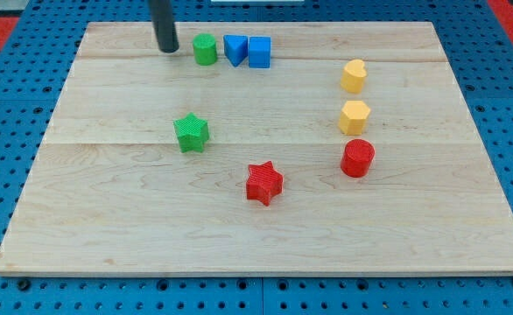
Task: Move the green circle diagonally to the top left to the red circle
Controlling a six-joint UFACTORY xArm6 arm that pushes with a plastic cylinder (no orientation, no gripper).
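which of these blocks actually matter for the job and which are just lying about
Part of the job:
green circle block, near the view's top
red circle block, at the view's right
my tip, just left of the green circle

Just lying about:
green star block
red star block
blue triangle block
blue square block
yellow heart block
yellow hexagon block
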